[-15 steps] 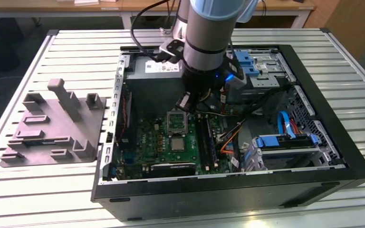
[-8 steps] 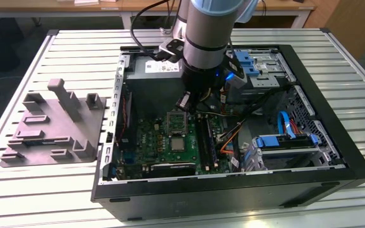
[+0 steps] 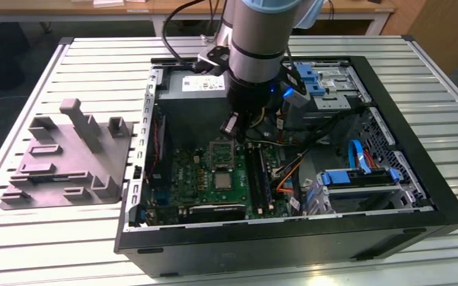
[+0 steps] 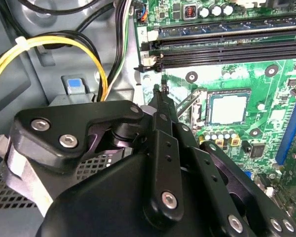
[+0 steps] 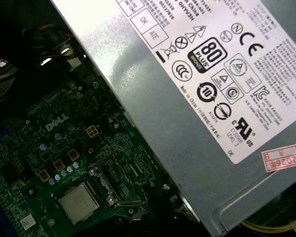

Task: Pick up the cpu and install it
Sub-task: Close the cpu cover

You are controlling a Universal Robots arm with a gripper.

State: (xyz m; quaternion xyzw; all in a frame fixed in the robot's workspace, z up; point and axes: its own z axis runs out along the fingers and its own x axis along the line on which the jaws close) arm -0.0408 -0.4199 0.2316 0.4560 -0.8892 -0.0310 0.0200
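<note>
CPU (image 4: 227,107): I see it seated flat in the motherboard socket (image 3: 224,180).
Gripper (image 4: 160,94): at 9 o'clock of the CPU in the second wrist view, clenched, holding nothing.

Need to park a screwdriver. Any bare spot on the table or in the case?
Free: slatted table behind the grey fixture, and its strip past the case on the exterior view's right. Crowded: motherboard near the cpu, under the arm, cables around.

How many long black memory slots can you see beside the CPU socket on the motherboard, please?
2. In the second wrist view, both memory slots lie parallel next to each other, one farther from the cpu, the other nearer. More may be hidden.
</note>
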